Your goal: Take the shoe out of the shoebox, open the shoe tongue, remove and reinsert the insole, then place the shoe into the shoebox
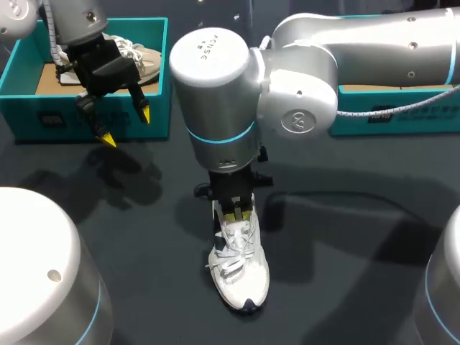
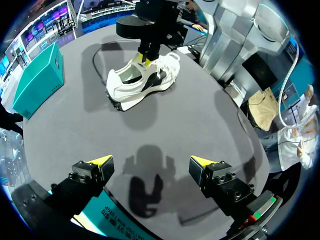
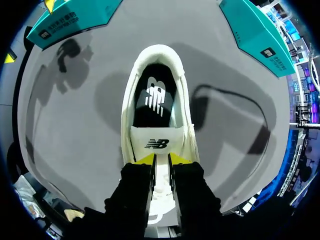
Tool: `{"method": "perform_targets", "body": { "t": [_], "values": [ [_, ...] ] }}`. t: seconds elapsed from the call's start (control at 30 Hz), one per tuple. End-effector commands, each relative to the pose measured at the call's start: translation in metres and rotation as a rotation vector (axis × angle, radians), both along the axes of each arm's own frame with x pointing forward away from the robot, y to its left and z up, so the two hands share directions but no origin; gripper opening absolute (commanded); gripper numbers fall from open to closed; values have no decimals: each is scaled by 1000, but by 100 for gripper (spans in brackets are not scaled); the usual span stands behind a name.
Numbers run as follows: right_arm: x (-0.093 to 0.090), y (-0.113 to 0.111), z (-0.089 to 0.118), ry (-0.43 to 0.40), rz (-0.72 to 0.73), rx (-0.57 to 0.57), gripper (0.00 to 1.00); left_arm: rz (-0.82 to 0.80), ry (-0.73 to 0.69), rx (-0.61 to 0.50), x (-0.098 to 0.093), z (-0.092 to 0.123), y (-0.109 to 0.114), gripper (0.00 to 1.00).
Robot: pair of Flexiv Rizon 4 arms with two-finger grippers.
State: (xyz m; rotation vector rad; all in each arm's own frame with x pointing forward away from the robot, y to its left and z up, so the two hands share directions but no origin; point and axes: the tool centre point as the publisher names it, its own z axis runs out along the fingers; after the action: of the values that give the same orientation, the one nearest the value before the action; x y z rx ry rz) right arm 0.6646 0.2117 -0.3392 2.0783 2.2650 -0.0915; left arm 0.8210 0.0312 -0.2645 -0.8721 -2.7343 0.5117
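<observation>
Right fingers (image 3: 142, 160) pinch the shoe tongue (image 3: 157, 143) between them; left fingers (image 2: 100, 162) spread.

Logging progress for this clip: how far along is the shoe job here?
Done: the shoe stands on the table, out of the shoebox. In hand: the right gripper pinches the tongue; the left gripper hangs open. Left: the insole is still inside; reboxing follows.

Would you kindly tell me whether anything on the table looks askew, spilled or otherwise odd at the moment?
Nothing stands out. The white sneaker stands upright on the table, its tongue pinched by the right gripper. The left gripper hangs open at the teal shoebox, where a second sneaker lies. Nothing looks spilled or damaged.
</observation>
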Motion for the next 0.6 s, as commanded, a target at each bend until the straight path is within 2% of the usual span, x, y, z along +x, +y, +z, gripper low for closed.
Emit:
{"method": "perform_targets", "body": {
  "t": [0.03, 0.2, 0.43, 0.53, 0.6],
  "values": [
    [12, -9, -15, 28, 17, 75, 15, -1, -1, 2, 0, 0, 0, 100],
    [9, -3, 6, 9, 37, 31, 13, -1, -1, 2, 0, 0, 0, 100],
    [7, -1, 24, -14, 101, 9, 16, -1, -1, 2, 0, 0, 0, 100],
    [7, -7, 28, -12, 199, 27, 20, -1, -1, 2, 0, 0, 0, 100],
    [9, -13, 31, -30, 308, 46, 28, -1, -1, 2, 0, 0, 0, 100]
  ]
}}
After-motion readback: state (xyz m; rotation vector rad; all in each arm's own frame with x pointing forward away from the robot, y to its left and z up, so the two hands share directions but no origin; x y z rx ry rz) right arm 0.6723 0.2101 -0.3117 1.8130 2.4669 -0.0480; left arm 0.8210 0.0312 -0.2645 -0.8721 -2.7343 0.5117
